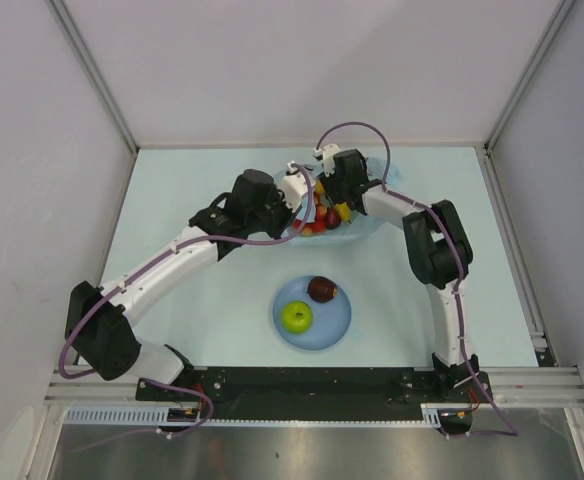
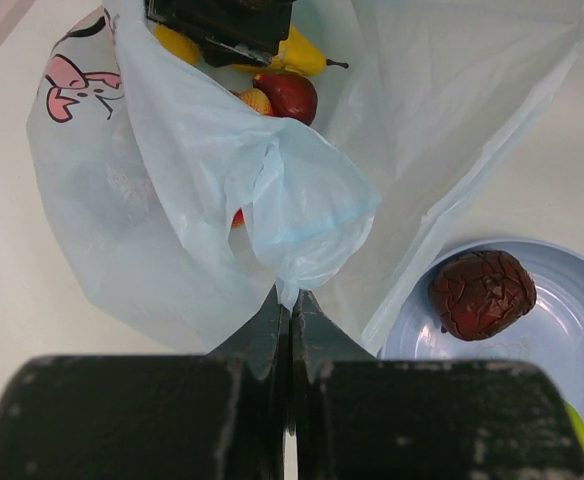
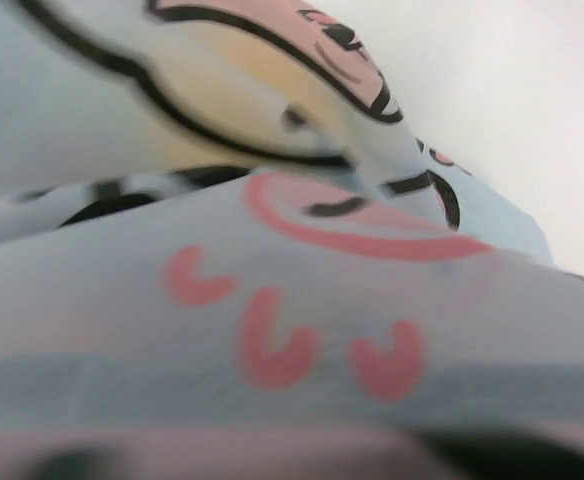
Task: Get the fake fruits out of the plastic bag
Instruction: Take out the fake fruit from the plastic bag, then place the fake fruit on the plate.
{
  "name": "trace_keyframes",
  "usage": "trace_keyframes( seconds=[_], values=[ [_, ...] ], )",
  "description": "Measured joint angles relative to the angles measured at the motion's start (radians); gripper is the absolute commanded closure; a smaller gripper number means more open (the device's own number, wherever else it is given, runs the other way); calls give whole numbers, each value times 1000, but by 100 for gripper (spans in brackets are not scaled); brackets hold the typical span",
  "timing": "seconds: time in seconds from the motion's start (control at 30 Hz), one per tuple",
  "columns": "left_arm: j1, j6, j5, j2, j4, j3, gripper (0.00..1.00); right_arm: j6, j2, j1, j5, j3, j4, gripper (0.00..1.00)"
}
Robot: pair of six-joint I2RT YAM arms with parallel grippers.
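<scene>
At the upper middle of the overhead view, the plastic bag [image 1: 344, 222] lies slumped on the tabletop [image 1: 192, 180], with several of the fake fruits [image 1: 317, 222] showing at its mouth. From the left wrist camera I can make out a yellow pear [image 2: 307, 55], a lemon [image 2: 177, 42] and a glossy red fruit [image 2: 287, 95] near the top of the frame, sunk among folds of film.

The fruits look like smooth, hard, light plastic. I'd guess they weigh next to nothing but would squirt out of a careless pinch or roll off once let go. The safest hold seems to be across the widest part of each one, and the belly of the pear rather than its stalk. The bag itself is thin, soft and crinkly, with no shape of its own, so it needs holding by a fold near the rim to keep the mouth open.

The left end effector [image 2: 291, 315] has its fingers pressed together on just such a bunched fold at lower centre. The right end effector [image 2: 237, 35] reaches into the mouth above the yellow fruits. I cannot tell how its fingers stand, because its own camera shows only the printed film up close.

Just below the bag, a green apple [image 1: 295, 317] and a cracked dark red fruit [image 2: 482, 293] sit on the round blue plate [image 2: 562, 330].
</scene>
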Motion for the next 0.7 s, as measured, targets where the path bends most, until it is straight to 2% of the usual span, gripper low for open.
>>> trace_keyframes(
  seconds=[0.13, 0.33, 0.47, 0.7],
  values=[
    [0, 0, -8, 0, 8, -13, 100, -13, -120, 5, -46, -53, -42, 87],
    [0, -3, -67, 0, 17, -34, 100, -16, -509, 40, -148, -209, -54, 88],
    [0, -3, -89, 0, 30, -34, 100, -19, -706, 74, -230, -289, -79, 88],
    [0, -2, -99, 0, 34, -33, 100, -106, -1023, 148, -385, -593, -232, 88]
  ],
)
